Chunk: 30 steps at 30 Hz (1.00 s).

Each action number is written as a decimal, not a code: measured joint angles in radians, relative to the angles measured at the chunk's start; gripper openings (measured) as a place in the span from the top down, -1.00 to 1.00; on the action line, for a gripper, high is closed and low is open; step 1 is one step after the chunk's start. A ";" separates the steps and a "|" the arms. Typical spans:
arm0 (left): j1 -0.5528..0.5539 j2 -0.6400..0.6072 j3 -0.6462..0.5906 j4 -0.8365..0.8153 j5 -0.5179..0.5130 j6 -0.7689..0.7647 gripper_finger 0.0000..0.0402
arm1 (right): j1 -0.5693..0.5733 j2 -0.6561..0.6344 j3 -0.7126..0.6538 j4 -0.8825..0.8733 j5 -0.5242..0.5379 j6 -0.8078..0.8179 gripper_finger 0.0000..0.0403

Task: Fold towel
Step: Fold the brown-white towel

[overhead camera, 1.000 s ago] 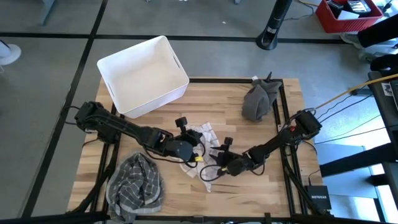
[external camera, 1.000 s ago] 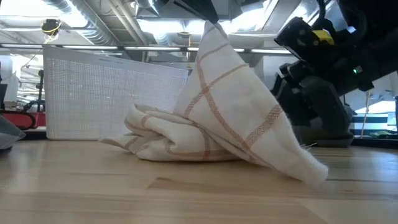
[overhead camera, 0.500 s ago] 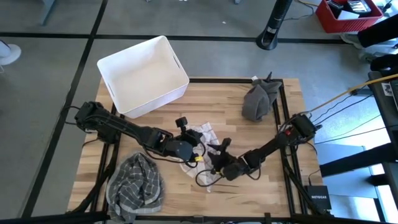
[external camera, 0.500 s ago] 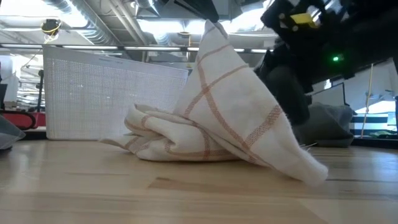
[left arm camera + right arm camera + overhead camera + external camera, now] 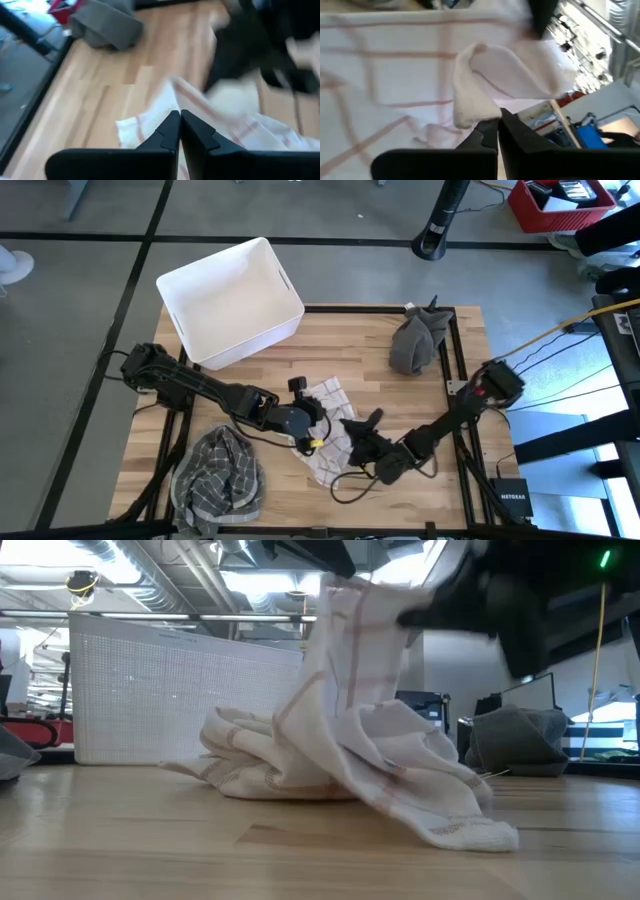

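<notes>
The wooden worktop is seen from above, framed by a dark rail. A white bin is set at its far left corner, partly overhanging the edge. A grey checked cloth is heaped at the near left corner, and a plain grey cloth is bunched near the far right corner.

The towel, white with thin red stripes, is found near the middle of the worktop, somewhat toward the near edge. In the low view it is drawn up into a tall peak, its lower part left crumpled on the wood, with one corner trailed out along the surface.

The left arm is stretched in from the left edge, and the left tool is placed at the towel's left side. In the left wrist view the fingers are pressed together with towel fabric directly at their tips, so the left tool is closed on the towel.

The right arm is brought in from the right edge, low along the near side, and the right tool is placed at the towel's right side. In the right wrist view its fingers are pinched tight on a rolled fold of the towel, which is held by the right tool.
</notes>
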State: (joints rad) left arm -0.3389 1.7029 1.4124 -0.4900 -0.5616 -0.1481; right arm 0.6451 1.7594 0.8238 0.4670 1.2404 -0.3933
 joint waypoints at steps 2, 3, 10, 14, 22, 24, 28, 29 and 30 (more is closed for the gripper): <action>0.000 0.000 0.000 -0.019 0.004 0.006 0.91 | -0.002 -0.065 0.000 -0.077 0.007 0.027 0.98; 0.000 0.000 0.000 -0.038 0.004 0.001 0.87 | -0.004 -0.099 0.000 -0.136 0.009 0.056 0.98; -0.014 0.000 0.000 -0.127 0.111 -0.199 0.41 | -0.096 -0.334 0.000 -0.613 0.007 0.388 0.99; -0.073 0.006 0.000 -0.137 0.216 -0.309 0.27 | -0.150 -0.410 0.000 -0.874 -0.011 0.644 0.99; -0.183 0.144 0.001 -0.075 0.215 -0.378 0.29 | -0.212 -0.399 -0.001 -1.071 -0.073 0.838 0.99; -0.187 0.199 0.001 -0.011 0.216 -0.376 0.30 | -0.222 -0.399 -0.001 -1.070 -0.073 0.838 0.99; -0.177 0.275 0.000 0.105 0.215 -0.390 0.31 | -0.222 -0.399 -0.001 -1.072 -0.067 0.835 0.99; -0.171 0.285 0.000 0.108 0.215 -0.411 0.31 | -0.221 -0.399 -0.001 -1.073 -0.065 0.835 0.99; -0.166 0.292 0.000 0.102 0.215 -0.438 0.31 | -0.221 -0.399 -0.001 -1.075 -0.065 0.835 0.99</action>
State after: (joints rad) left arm -0.5046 1.9949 1.4128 -0.3881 -0.3462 -0.5864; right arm 0.4244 1.3609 0.8227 -0.6080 1.1755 0.4416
